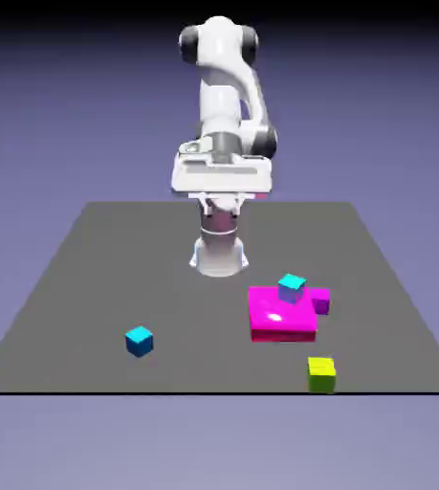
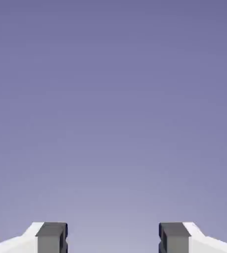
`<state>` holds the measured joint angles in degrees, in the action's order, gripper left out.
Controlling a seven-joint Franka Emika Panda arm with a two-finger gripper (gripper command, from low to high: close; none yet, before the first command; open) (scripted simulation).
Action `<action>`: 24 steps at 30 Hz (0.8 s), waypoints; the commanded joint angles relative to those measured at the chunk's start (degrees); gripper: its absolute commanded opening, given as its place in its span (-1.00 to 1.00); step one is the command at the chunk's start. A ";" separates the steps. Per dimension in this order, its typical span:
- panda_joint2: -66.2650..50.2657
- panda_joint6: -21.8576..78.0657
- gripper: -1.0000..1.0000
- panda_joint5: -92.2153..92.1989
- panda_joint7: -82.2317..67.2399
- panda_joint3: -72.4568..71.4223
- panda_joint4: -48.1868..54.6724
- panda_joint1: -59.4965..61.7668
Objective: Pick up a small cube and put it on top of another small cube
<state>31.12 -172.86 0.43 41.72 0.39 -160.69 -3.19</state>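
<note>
Two cyan cubes: one [image 1: 139, 341] alone on the counter [image 1: 79, 287], one [image 1: 292, 286] atop the magenta block [image 1: 282, 313]. One purple cube [image 1: 320, 304] touches that block at 3 o'clock; one yellow cube [image 1: 321, 373] at 5. The hand [image 2: 113, 238] gapes wide, empty, seeing only backdrop.

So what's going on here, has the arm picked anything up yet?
Not yet. The gripper is open and empty; the hand view shows only backdrop between its fingertips. The arm sits raised near the middle of the table. The small purple cube rests against the magenta block, a cyan cube on that block, another cyan cube and a yellow-green cube apart.
</note>
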 commanded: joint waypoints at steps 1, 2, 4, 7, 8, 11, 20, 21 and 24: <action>-1.27 0.95 0.00 0.36 -0.61 0.33 0.26 -2.08; -2.55 1.90 0.00 0.71 -1.22 0.65 0.51 -4.16; -5.09 3.81 0.00 1.42 -2.43 1.31 1.03 -8.31; -8.91 6.66 0.00 2.49 -4.26 2.29 1.80 -14.54; -10.19 7.61 0.00 2.84 -4.87 2.61 2.05 -16.61; -14.01 10.46 0.00 3.91 -6.69 3.59 2.82 -22.84; -25.46 19.02 0.00 7.11 -12.17 6.53 5.13 -41.53; -26.74 19.97 0.00 7.46 -12.77 6.86 5.39 -43.61; -30.56 22.83 0.00 8.53 -14.60 7.83 6.16 -49.84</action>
<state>0.57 -150.04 8.96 27.13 8.23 -154.53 -53.46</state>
